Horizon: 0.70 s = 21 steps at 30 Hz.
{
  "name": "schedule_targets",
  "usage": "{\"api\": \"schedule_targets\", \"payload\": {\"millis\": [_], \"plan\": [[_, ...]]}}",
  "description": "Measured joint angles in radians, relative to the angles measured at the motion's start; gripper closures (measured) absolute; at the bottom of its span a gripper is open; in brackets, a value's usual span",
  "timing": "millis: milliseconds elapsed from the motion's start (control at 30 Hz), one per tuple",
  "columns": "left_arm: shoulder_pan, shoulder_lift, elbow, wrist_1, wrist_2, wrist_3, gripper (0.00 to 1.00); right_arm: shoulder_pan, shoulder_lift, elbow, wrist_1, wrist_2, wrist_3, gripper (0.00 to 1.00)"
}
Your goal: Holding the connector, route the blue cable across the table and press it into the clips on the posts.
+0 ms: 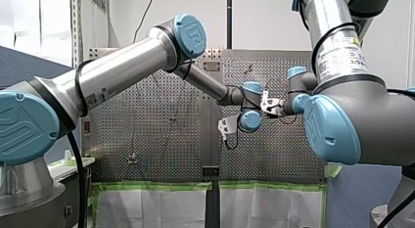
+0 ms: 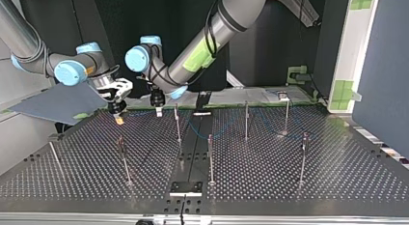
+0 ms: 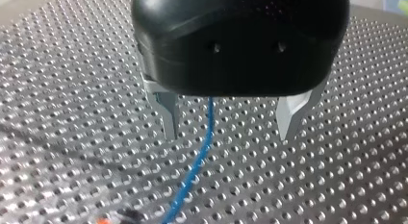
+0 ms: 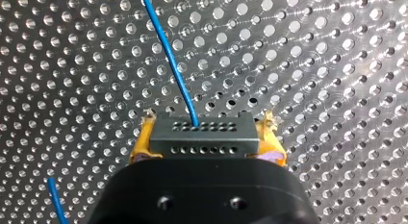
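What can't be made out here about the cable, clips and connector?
Clips: in the top view the posts are too small to show clips, or any cable in them.
Blue cable: in the left wrist view the housing of my left gripper hides one stretch; the picture's edge cuts its other end.
Connector: in the right wrist view my right gripper covers its sides and underside; only the holed faces show.

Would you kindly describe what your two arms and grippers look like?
My left arm and my right arm are silver tubes with light blue joint caps and black cables. My left gripper is black with pointed metal fingers; my right gripper is black with yellow pads.
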Motion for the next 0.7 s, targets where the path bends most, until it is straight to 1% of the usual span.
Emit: {"api": "schedule_targets", "payload": {"millis": [100, 233, 600, 633, 667, 700], "plan": [[0.01, -0.017, 0.026, 0.007, 0.0, 0.0, 0.0, 0.0, 0.0, 0.0, 0.001, -0.003, 0.0, 1.0], [0.022, -0.023, 0.049, 0.008, 0.0, 0.0, 0.0, 0.0, 0.0, 0.0, 0.001, -0.008, 0.001, 1.0], [0.021, -0.024, 0.054, -0.022, 0.001, -0.008, 0.0, 0.0, 0.0, 0.0, 0.0, -0.015, 0.004, 1.0], [0.021, -0.024, 0.054, -0.024, 0.001, -0.008, 0.21, 0.0, 0.0, 0.0, 0.0, -0.016, 0.004, 1.0], [0.02, -0.024, 0.054, -0.025, 0.001, -0.008, 0.36, 0.0, 0.0, 0.0, 0.0, -0.018, 0.004, 1.0], [0.02, -0.024, 0.054, -0.025, 0.001, -0.008, 0.36, 0.0, 0.0, 0.0, 0.0, -0.019, 0.005, 1.0]]}}
